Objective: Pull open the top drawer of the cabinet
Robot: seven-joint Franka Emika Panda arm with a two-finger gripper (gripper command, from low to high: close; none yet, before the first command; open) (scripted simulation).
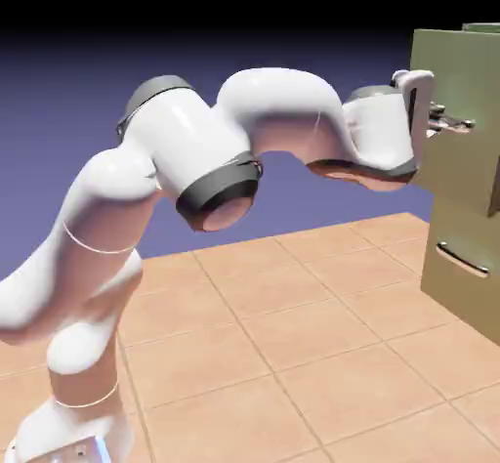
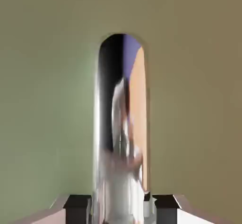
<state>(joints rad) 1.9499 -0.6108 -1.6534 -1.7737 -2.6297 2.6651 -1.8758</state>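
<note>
The olive-green cabinet [image 1: 459,285] stands at the exterior view's right edge. Its top drawer [image 1: 467,70] has a flat front with a slim metallic bar handle [image 1: 461,123]. My gripper [image 1: 444,119] reaches level against that front and is shut on the handle. In the hand view the shiny handle [image 2: 120,138] runs up the middle of the picture. It passes between my two grey fingertips [image 2: 78,203], and the gripper [image 2: 122,205] is closed around it. The green drawer front [image 2: 47,100] fills the rest of that view.
A lower drawer with a like bar handle [image 1: 461,259] sits below my hand. The tiled floor [image 1: 293,354] stretches from the cabinet toward the arm's base [image 1: 68,432] at the lower left.
</note>
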